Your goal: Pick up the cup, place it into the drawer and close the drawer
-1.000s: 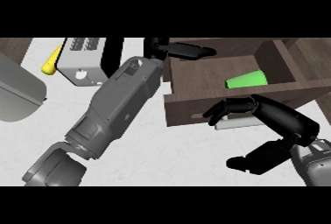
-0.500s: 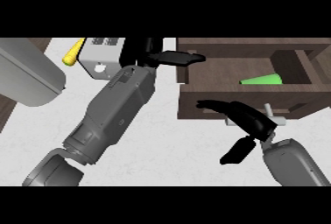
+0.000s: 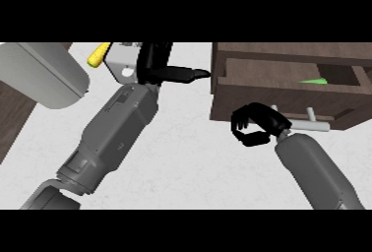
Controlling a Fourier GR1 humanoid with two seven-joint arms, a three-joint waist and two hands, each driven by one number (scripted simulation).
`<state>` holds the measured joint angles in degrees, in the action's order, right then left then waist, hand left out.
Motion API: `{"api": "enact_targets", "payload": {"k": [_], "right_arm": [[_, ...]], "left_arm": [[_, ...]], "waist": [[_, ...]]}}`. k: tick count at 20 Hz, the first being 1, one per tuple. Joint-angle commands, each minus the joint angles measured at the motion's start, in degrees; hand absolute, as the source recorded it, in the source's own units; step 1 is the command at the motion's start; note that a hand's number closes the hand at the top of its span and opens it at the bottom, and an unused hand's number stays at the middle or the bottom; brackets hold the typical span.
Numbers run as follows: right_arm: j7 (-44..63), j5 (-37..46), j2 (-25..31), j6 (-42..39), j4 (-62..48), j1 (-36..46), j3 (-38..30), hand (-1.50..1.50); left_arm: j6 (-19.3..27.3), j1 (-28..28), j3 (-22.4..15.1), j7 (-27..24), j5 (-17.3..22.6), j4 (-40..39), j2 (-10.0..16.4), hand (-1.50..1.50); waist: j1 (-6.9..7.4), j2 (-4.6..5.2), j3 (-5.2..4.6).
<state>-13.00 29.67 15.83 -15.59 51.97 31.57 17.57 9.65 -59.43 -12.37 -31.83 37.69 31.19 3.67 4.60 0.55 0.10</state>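
Drawer [image 3: 291,101] now nearer shut, hiding most of cup [image 3: 315,81]; right hand [image 3: 254,125] before it.

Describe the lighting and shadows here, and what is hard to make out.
Head view: flat, even light on the counter, no glare; the drawer is dark inside, with only a green sliver of the cup showing; the black right robot hand blends into the dark drawer front.

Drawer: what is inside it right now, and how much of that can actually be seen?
Inside the drawer, only a green sliver of the cup shows, near its right side. The drawer's front wall covers the rest of the cup and part of the interior floor.
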Motion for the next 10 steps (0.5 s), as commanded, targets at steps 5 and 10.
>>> {"api": "enact_targets", "payload": {"k": [5, 10], "right_arm": [[-9.54, -2.35, 1.48, 6.74, -18.64, 12.49, -10.07, 1.5], [-10.06, -3.54, 5.42, 8.29, -24.37, 19.13, -14.45, 1.5]], "left_arm": [[-2.48, 5.31, -0.44, 1.14, 0.25, 4.82, 2.32, -1.5], [-5.66, 6.64, -0.35, 3.31, 0.75, 8.0, 6.14, -1.5]], "waist": [[3.09, 1.07, 0.23], [5.01, 1.38, 0.23]]}}
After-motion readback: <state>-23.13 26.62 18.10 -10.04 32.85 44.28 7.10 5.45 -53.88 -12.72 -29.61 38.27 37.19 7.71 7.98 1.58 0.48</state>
